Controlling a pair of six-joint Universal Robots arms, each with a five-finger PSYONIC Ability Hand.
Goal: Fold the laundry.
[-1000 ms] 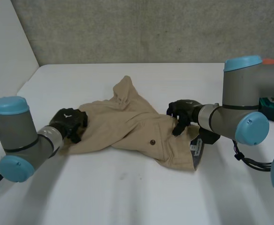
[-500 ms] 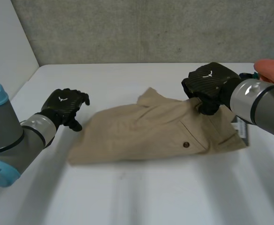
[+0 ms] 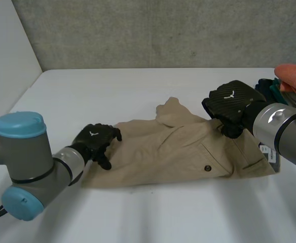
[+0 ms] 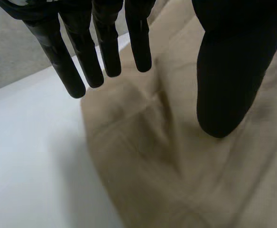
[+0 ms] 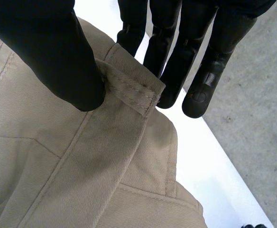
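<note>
At the left end of the tan trousers (image 3: 173, 152), left hand (image 3: 95, 143) spread and empty, right hand (image 3: 231, 104) pinching their waistband (image 5: 129, 88).

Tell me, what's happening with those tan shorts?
Left hand open at tan shorts, left end. Right hand pinching waistband. Orange cloth well aside.

White table (image 3: 138, 217), grey concrete wall (image 3: 163, 30) behind

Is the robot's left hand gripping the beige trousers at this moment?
No, the left hand holds its fingers straight and its thumb apart above the beige trousers, with no cloth pinched between them.
</note>
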